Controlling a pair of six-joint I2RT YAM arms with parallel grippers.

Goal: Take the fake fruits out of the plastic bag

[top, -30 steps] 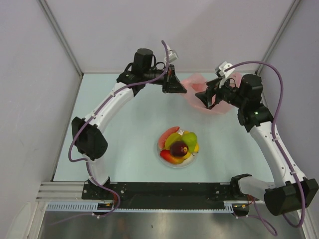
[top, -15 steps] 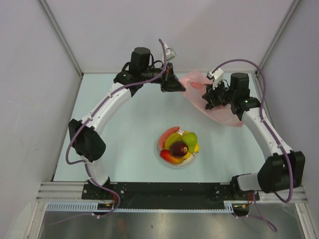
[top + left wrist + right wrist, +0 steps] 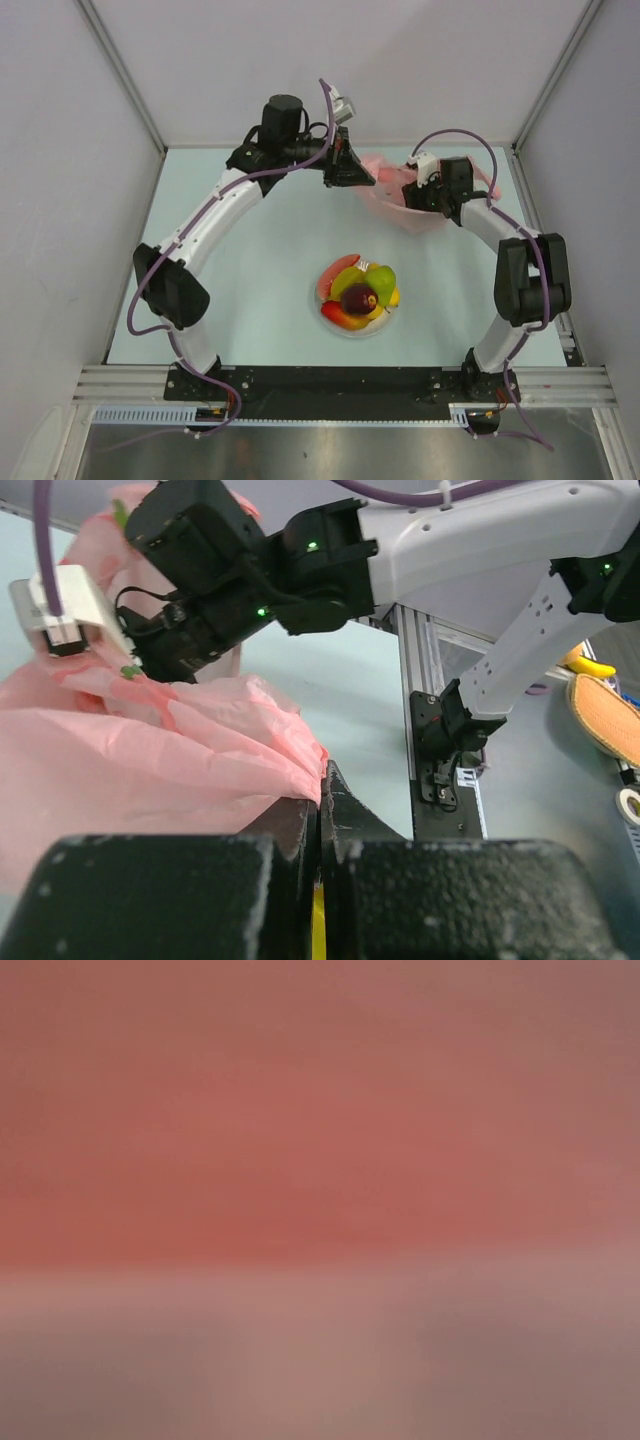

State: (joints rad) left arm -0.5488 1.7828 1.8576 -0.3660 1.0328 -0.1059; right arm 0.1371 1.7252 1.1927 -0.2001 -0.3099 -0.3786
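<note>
- Nearest you, the fake fruits [image 3: 357, 297] lie heaped on the plate [image 3: 362, 333] at the middle of the table [image 3: 250, 260], exactly as they lay a second ago and well apart from the bag.
- Your right arm [image 3: 525, 280] has folded in: its elbow now stands at the near right, and its wrist has dropped well down toward the table.
- The plastic bag [image 3: 425, 212], which half a second ago trailed toward the near right, is now bunched at the far side between the two grippers. Its long axis runs roughly left to right, with the belly sagging toward you.
- The right gripper [image 3: 404, 191] is buried in the pink film and its own camera shows only pink blur, so you cannot tell how its fingers stand.
- The left gripper [image 3: 321, 785] has barely moved; its fingers are pinched together on the bag's left edge.
</note>
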